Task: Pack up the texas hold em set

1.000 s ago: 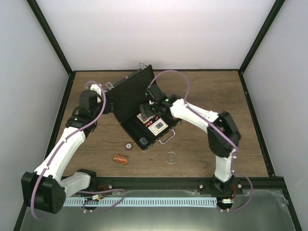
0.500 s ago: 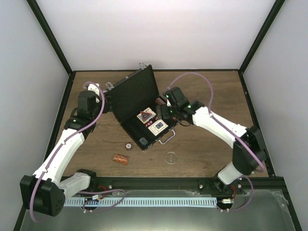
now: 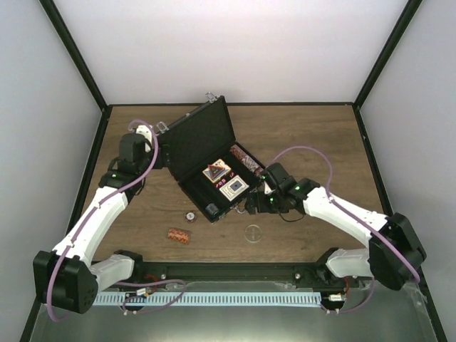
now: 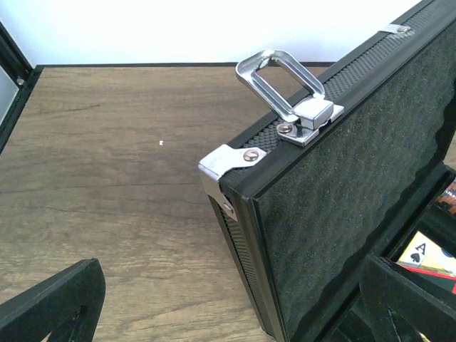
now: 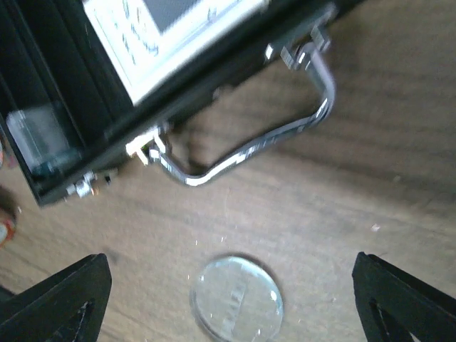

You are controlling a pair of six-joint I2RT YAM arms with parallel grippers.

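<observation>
The black case [image 3: 201, 135] stands open mid-table, with its lid up. Its base holds a card deck [image 3: 234, 187] and a red-black triangle [image 3: 214, 171]. My left gripper [image 3: 160, 153] is open, and its jaws straddle the lid's left edge [image 4: 249, 235] below a silver latch [image 4: 296, 107]. My right gripper [image 3: 251, 207] is open and empty. It hovers over the silver handle [image 5: 242, 149] and a clear disc [image 5: 236, 299], which lies on the table between its fingers [image 5: 57, 299]. A brown-red chip stack [image 3: 178, 235] and a small disc [image 3: 190, 215] lie on the table near the case.
More brown-red chips [image 3: 246, 158] lie at the case's right side. The clear disc [image 3: 253, 232] lies in front of the case. Black frame posts and white walls enclose the wooden table [image 3: 320, 142].
My right gripper has pulled out of the case and swung down and right to above the handle and clear disc. The triangle stays in the case. My left arm has barely moved.
</observation>
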